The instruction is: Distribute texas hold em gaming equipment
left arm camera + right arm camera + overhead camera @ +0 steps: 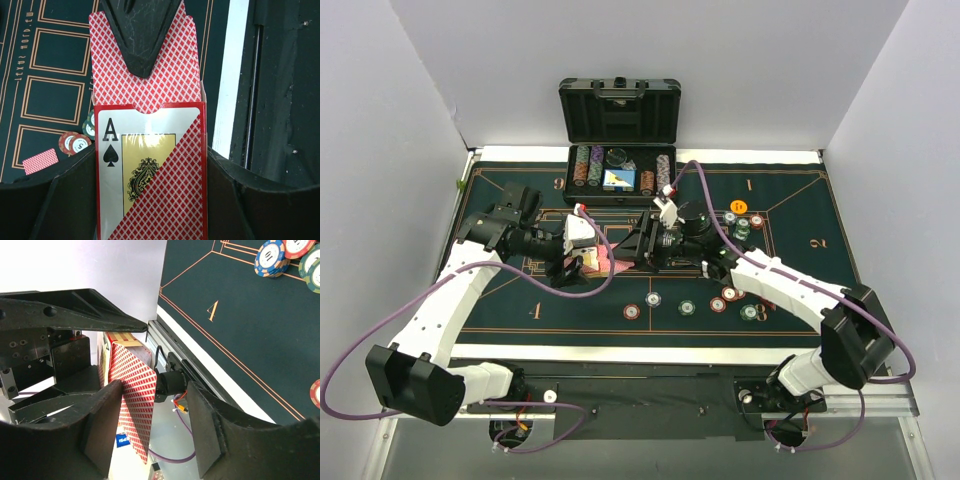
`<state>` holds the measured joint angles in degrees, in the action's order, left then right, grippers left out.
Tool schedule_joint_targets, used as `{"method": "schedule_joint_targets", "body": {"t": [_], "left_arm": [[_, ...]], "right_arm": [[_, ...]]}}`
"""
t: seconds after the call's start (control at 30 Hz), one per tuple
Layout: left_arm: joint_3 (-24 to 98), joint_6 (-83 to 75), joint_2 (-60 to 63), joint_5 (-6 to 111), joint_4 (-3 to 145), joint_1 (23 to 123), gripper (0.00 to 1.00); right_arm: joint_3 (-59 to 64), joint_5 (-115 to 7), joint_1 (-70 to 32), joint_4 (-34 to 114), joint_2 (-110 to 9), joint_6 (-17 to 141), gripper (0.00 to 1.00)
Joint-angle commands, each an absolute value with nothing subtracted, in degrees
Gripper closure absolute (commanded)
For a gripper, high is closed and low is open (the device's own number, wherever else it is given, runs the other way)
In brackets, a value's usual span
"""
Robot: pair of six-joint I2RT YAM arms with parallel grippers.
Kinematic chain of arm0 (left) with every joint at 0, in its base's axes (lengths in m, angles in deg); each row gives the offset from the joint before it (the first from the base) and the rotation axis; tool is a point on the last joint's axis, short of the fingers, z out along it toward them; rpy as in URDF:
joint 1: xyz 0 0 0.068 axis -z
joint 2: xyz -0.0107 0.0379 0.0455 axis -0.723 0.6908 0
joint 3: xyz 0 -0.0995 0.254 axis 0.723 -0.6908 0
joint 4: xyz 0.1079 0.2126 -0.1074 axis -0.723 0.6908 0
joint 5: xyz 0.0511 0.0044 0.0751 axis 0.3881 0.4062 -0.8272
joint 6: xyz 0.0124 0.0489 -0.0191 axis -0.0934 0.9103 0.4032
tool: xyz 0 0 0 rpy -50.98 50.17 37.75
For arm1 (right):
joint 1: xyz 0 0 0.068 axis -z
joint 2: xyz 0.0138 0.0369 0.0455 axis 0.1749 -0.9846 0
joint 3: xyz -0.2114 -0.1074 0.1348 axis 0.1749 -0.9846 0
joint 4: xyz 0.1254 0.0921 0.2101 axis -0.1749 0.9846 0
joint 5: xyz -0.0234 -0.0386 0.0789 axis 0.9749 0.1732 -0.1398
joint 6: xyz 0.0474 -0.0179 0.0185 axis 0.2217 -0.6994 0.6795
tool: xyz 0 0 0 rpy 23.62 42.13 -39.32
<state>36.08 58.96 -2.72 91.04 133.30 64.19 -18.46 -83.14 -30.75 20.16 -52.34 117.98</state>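
My left gripper (150,205) is shut on a playing-card box (150,175) with an ace of spades on its face, held above the felt at centre left (592,262). Red-backed cards (145,80) stick out of the box's open top. My right gripper (155,425) faces it from the right (638,250), jaws open. The cards (132,390) lie against its left finger (107,425), with a gap to the other finger. One fingertip (142,35) overlaps the cards. A single card (41,161) lies face down on the felt near striped chips (74,143).
The open black case (620,110) stands at the back, with racked chip rows (585,165) in its tray. Loose chips lie along the near felt (687,307) and at the right by an orange disc (739,206). More chips (272,257) show in the right wrist view.
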Motion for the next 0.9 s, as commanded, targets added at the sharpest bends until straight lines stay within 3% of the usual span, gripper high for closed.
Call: {"method": "schedule_joint_targets", "body": {"t": [0.0,0.23,0.6,0.87], "left_arm": [[39.39,58.69,-3.43,94.85,130.97,64.15,0.87],[39.48,58.08,-3.43,95.29,130.88,64.15,0.87],[39.56,58.16,-3.43,95.12,130.88,64.15,0.87],[39.56,58.16,-3.43,95.03,130.97,64.15,0.87]], "right_arm": [[-17.54,-83.41,-29.66,19.63,-50.42,116.83,0.55],[-19.21,-83.67,-28.34,20.07,-48.84,116.56,0.61],[-19.56,-84.02,-26.14,24.11,-46.02,114.54,0.64],[-19.91,-84.37,-25.09,24.9,-44.53,114.45,0.78]]}}
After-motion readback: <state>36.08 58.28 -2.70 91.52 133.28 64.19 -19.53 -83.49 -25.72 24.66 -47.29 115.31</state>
